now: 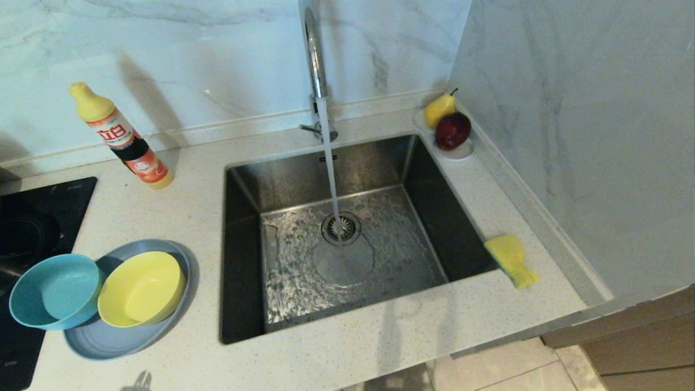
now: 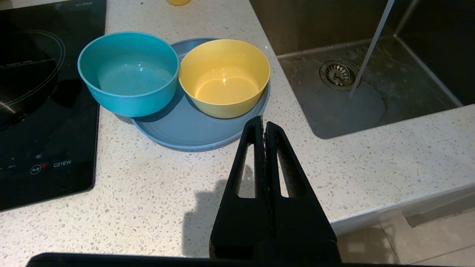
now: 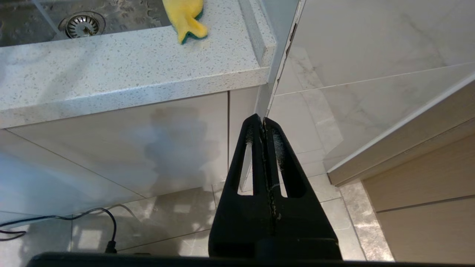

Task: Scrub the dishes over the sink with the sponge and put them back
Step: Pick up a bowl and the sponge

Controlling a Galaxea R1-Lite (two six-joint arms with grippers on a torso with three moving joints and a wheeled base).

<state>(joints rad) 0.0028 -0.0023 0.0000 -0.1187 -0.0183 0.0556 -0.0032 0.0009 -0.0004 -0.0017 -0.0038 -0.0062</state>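
Note:
A grey-blue plate (image 1: 127,336) lies on the counter left of the sink (image 1: 244,195), with a yellow bowl (image 1: 141,289) standing on it and a teal-blue bowl (image 1: 54,290) resting on its left edge. Water runs from the chrome tap (image 1: 315,60) onto the drain. The yellow sponge (image 1: 511,259) lies on the counter at the sink's right rim. My left gripper (image 2: 264,123) is shut and empty, hovering over the counter just short of the plate (image 2: 185,128). My right gripper (image 3: 260,120) is shut and empty, in front of the counter's front edge and higher than its top, with the sponge (image 3: 185,16) far beyond it.
A detergent bottle (image 1: 122,136) stands at the back left. A black induction hob (image 1: 32,217) borders the dishes on the left. A small white dish with a pear and a dark red apple (image 1: 452,130) sits in the back right corner beside the wall.

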